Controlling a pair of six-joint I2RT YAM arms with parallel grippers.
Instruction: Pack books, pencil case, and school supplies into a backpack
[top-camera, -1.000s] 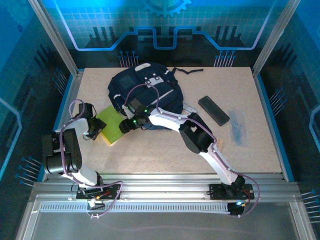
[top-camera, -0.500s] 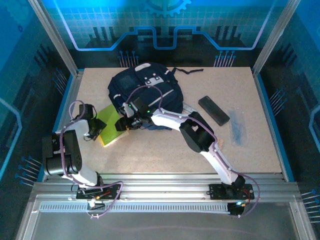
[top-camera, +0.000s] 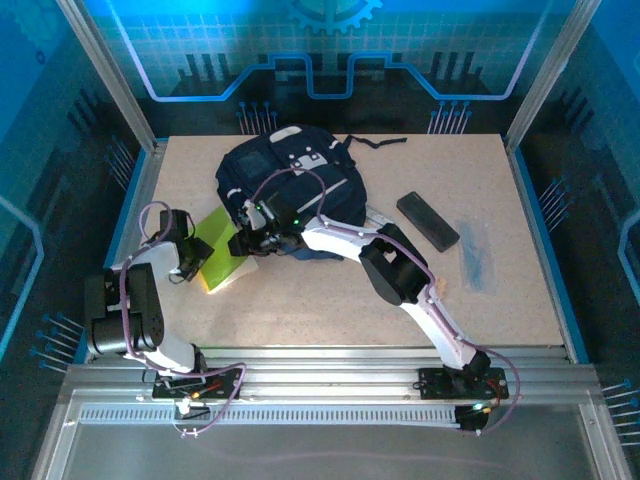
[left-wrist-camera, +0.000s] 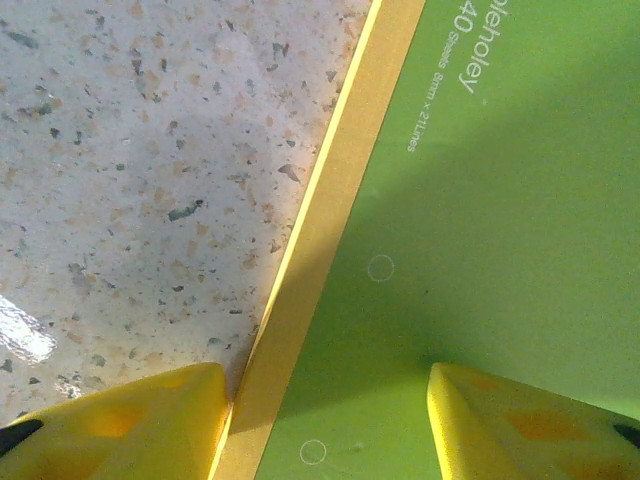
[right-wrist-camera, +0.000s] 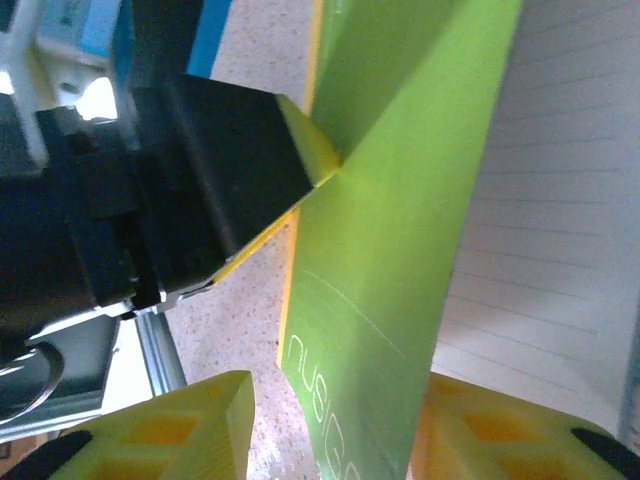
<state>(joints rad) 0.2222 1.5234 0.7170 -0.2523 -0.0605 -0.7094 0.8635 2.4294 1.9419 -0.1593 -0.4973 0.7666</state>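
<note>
Little judged packed into backpack (top-camera: 290, 185). Found green book (top-camera: 218, 238) with yellow spine (left-wrist-camera: 310, 240) just front-left of it, cover raised, lined pages showing. Found pencil case (top-camera: 427, 221) well to its right. Found right gripper (right-wrist-camera: 335, 420) astride raised cover on backpack side, jaws part open, not clamped. Found left gripper (left-wrist-camera: 328, 390) on side away from backpack, jaws half open astride yellow edge, gripping nothing. Recommend seating right jaws over whole book, not cover alone, before closing; steady it with left.
</note>
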